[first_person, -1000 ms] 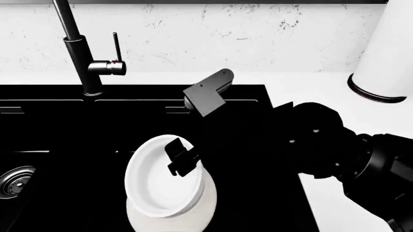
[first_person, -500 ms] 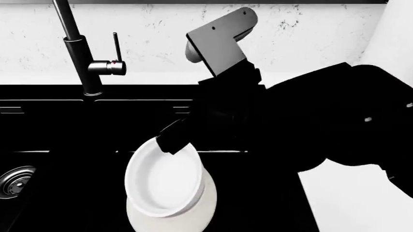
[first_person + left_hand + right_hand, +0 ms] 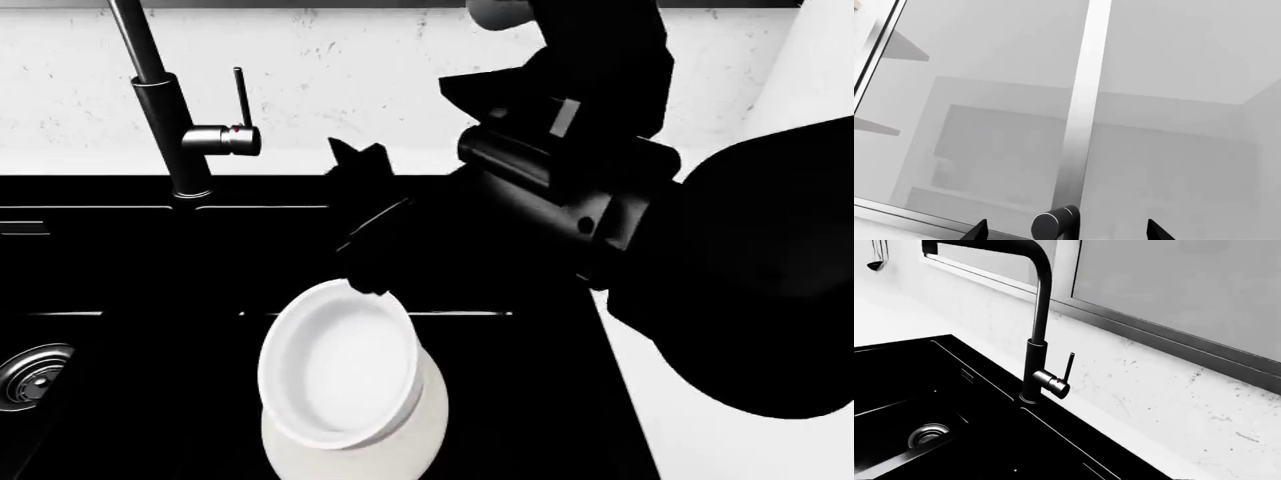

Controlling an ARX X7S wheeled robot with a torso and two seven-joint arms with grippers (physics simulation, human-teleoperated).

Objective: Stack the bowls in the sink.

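Already the smaller bowl (image 3: 336, 368) sits nested in the larger bowl (image 3: 400, 440) near the front edge of the black sink (image 3: 120, 260), so the stacking looks done. Above them the right gripper (image 3: 363, 215) hangs empty; whether its fingers are spread cannot be told. The left gripper's (image 3: 1064, 231) fingertips stand apart, holding nothing. Next, probably just clearing the arm away.
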